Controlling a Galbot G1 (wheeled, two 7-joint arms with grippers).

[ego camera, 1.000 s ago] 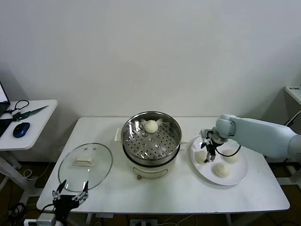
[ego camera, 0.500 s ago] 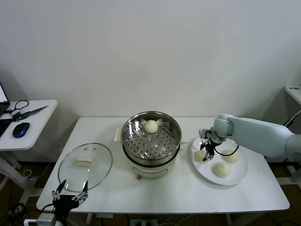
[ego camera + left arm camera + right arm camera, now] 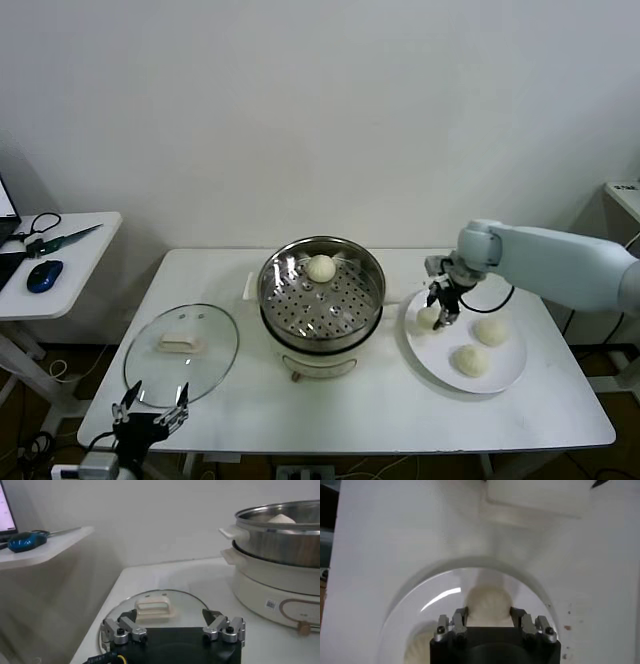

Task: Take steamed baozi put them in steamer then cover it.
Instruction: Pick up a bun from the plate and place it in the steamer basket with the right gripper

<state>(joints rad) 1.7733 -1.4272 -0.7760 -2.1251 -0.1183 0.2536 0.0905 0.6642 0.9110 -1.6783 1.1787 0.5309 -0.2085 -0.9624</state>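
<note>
My right gripper point(image 3: 441, 311) point(image 3: 488, 617) is shut on a cream-white baozi point(image 3: 428, 317) point(image 3: 488, 604), holding it just over the left part of the white plate point(image 3: 440, 356) point(image 3: 430, 610). Two more baozi point(image 3: 490, 330) point(image 3: 470, 360) lie on that plate. The shiny steamer point(image 3: 322, 300) point(image 3: 280, 535) stands mid-table with one baozi point(image 3: 321, 268) point(image 3: 281, 518) on its perforated tray. The glass lid point(image 3: 182, 350) point(image 3: 155, 607) lies flat at the left. My left gripper point(image 3: 150, 415) point(image 3: 172, 622) waits open at the front left edge, just before the lid.
The steamer sits on a white electric base point(image 3: 320, 355) point(image 3: 270, 592). A side table point(image 3: 60, 265) to the left carries a blue mouse point(image 3: 45, 275) point(image 3: 25, 541) and scissors point(image 3: 55, 240). The white table's front edge point(image 3: 400, 440) runs near my left gripper.
My right gripper has shut on the baozi at the plate's left and risen slightly with it. The left arm has not moved.
</note>
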